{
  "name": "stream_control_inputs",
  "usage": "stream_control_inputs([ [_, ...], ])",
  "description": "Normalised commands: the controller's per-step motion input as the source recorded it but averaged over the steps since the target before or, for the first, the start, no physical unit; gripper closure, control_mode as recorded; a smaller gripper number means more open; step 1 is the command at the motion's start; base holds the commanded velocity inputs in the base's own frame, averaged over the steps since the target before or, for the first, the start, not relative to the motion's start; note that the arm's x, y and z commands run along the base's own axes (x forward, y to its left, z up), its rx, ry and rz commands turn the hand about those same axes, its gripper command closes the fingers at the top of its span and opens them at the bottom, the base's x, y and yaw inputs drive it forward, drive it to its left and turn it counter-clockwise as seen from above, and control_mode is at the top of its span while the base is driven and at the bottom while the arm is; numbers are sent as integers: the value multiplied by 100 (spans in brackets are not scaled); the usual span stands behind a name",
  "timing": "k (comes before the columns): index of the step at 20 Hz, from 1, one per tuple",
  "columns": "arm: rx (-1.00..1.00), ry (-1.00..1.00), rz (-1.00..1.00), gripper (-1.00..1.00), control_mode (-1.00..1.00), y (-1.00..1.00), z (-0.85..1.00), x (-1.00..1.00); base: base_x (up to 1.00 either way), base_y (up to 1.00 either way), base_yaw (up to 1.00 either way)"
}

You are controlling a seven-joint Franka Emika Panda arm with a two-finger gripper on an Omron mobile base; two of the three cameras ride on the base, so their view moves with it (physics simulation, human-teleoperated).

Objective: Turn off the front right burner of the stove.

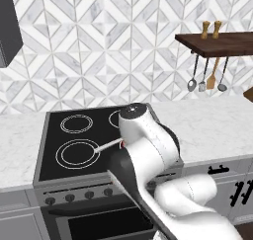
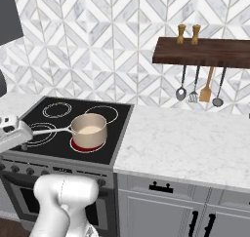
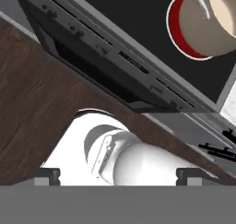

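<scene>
While red, front right burner [image 2: 88, 146], saucepan [image 2: 89, 129] atop

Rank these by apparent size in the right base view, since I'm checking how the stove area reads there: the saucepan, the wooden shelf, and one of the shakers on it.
1. Wooden shelf, largest.
2. Saucepan, nearer the camera yet clearly smaller.
3. Shaker, smallest; its twin looks alike.

We see a home kitchen: a stove [image 2: 63, 133] with a saucepan [image 2: 89, 129] on it, a marble countertop [image 2: 185, 143], grey cabinets [image 2: 161, 211], a patterned tile wall [image 2: 112, 41] and utensils [image 2: 200, 89] hanging under a wooden shelf [image 2: 205, 53].
</scene>
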Motion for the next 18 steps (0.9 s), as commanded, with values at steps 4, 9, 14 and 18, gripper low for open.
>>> stream_control_inputs([
  [4,-28,0,31,-100,-100,77,-100,-52,0,0,0],
  [9,-26,-18,23,-100,-100,38,-86,-14,0,0,0],
  [14,-15,-45,7,-100,-100,-4,-46,0,0,0,0],
  [18,-1,-37,21,-100,-100,-46,-10,0,0,0,0],
])
